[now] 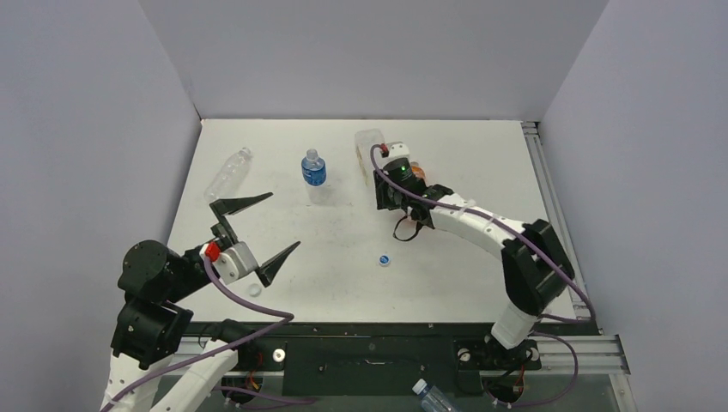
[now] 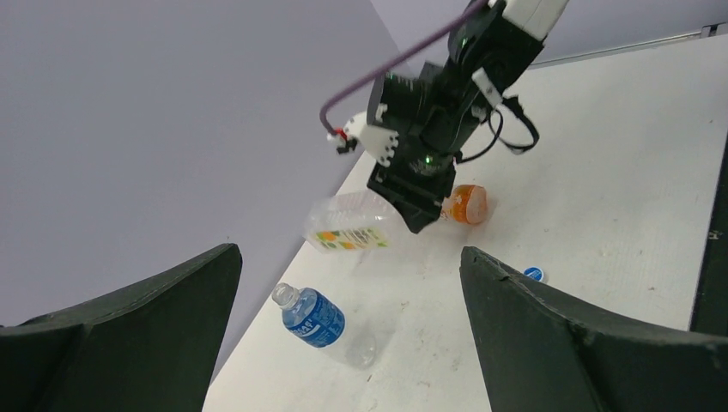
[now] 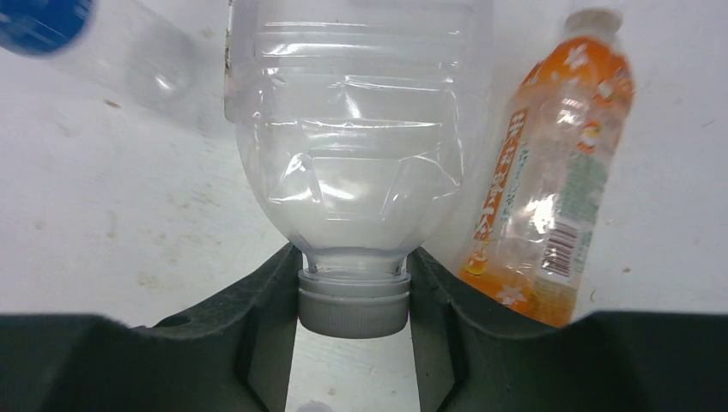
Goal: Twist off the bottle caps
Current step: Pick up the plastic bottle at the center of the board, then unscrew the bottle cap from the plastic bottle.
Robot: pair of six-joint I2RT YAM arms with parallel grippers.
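While right gripper (image 3: 354, 296) clamps cap (image 3: 354, 316) of clear bottle (image 3: 352, 129) | left gripper (image 1: 286, 219) wide open, empty | orange bottle (image 3: 549, 172) label unreadable

The right claw (image 3: 354, 287) is closed on the white cap (image 3: 354, 313) of a clear bottle (image 3: 352, 163), which is held above the white counter (image 3: 103, 223) with its neck toward the camera. The two dark fingers (image 3: 257, 335) press the ridged cap from either side, just below the neck ring. An orange bottle (image 3: 549, 189) lies just beside the clear bottle on the right of the view, its pale cap (image 3: 592, 17) pointing away. A blurred blue-labelled bottle (image 3: 39, 21) shows in the upper left, near the clear one.
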